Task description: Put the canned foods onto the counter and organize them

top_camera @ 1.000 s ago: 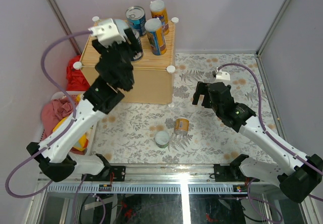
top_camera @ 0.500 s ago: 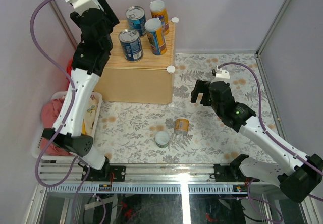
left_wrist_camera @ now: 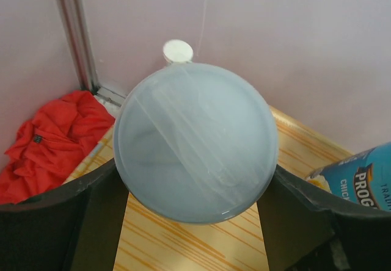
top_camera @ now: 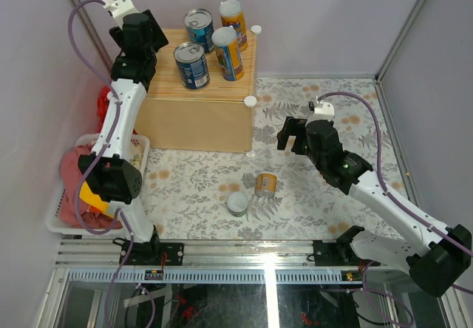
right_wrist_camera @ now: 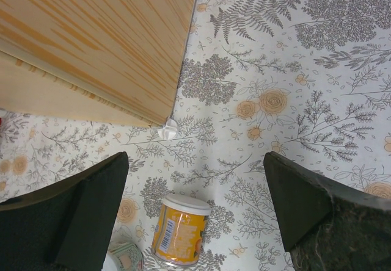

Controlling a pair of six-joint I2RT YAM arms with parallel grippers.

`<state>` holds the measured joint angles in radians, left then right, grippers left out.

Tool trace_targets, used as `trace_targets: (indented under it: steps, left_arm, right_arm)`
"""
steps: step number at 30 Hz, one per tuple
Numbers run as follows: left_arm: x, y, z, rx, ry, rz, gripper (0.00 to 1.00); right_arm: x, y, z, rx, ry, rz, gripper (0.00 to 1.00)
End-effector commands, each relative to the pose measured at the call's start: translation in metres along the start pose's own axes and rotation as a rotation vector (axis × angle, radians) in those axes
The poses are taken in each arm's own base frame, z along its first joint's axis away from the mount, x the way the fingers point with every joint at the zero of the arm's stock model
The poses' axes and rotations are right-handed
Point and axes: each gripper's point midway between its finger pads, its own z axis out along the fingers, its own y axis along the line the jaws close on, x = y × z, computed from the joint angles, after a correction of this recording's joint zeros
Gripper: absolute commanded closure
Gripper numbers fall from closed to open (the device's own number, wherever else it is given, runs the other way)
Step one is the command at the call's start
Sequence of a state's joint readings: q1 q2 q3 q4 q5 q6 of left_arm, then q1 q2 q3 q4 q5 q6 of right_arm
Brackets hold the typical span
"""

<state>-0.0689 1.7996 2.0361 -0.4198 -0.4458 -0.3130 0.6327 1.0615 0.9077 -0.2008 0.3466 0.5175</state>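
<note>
While the left gripper (left_wrist_camera: 194, 179) was poised over the far-left corner of the counter (top_camera: 214, 114), its fingers were pressed against the sides of a pale-lidded tin (left_wrist_camera: 195, 140), just in front of the counter's white knob (left_wrist_camera: 178, 50). A blue tin (top_camera: 191, 66) and an orange-and-blue tin (top_camera: 228, 51) were seen upright on the counter's top. The right gripper (right_wrist_camera: 195, 161) was spread wide off the counter's front-right corner, above an orange tin (right_wrist_camera: 180, 228) laid on its side on the floral cloth (right_wrist_camera: 317, 88).

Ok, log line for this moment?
left gripper shut on pale-lidded can at counter back-left corner | right gripper open over mat | four cans upright on counter | orange can lying, green can upright on mat
</note>
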Motion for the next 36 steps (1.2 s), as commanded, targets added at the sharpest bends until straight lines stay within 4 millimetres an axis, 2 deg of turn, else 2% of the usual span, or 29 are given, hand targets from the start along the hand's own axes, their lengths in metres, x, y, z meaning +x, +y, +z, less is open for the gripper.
trace_targets:
  steps: [1,7,22,28,33,36]
  left_arm:
    - [-0.058,-0.026,-0.007,0.135,-0.213,-0.059,1.00]
    - [-0.046,-0.031,0.013,0.140,-0.207,-0.031,1.00]
    - [-0.024,-0.063,0.038,0.266,-0.198,-0.029,1.00]
    - [-0.020,-0.066,0.045,0.253,-0.195,-0.014,0.80]
    - [-0.010,-0.059,0.048,0.218,-0.175,-0.008,0.47]
    - [-0.007,-0.055,0.048,0.197,-0.169,-0.012,0.31]
  right_arm:
    - [-0.014,0.004,0.000,-0.029,-0.064,0.007,0.01]
    - [-0.009,0.003,0.003,-0.033,-0.061,-0.006,0.01]
    - [-0.008,-0.003,0.009,-0.020,-0.054,-0.027,0.01]
    - [-0.008,-0.003,0.012,-0.015,-0.046,-0.029,0.01]
    - [-0.008,-0.002,0.014,-0.015,-0.040,-0.030,0.01]
    - [-0.008,-0.001,0.014,-0.017,-0.037,-0.030,0.01]
